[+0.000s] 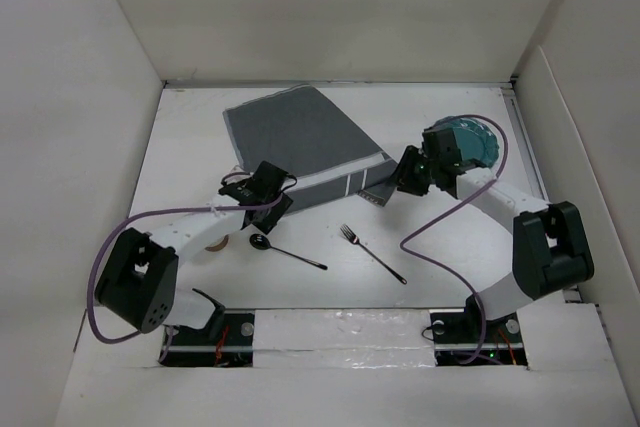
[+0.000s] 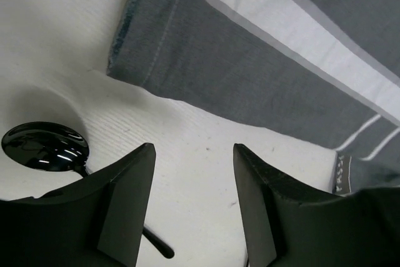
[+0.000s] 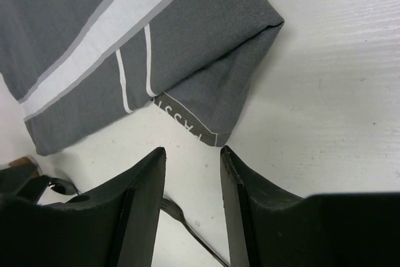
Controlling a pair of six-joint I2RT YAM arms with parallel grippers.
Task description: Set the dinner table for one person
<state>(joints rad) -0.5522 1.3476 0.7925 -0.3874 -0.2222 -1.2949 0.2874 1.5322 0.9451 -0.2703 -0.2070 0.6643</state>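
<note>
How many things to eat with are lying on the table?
2. A black spoon lies just below the striped placemat in the top view, and a fork lies beside it, nearer the middle. More could be hidden under the arms.

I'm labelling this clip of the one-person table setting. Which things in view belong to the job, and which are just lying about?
Belongs to the job: dinner table, grey striped placemat, spoon, fork, teal dish.

Just lying about: purple cables; a small tan thing beside the spoon, too hidden to identify.
</note>
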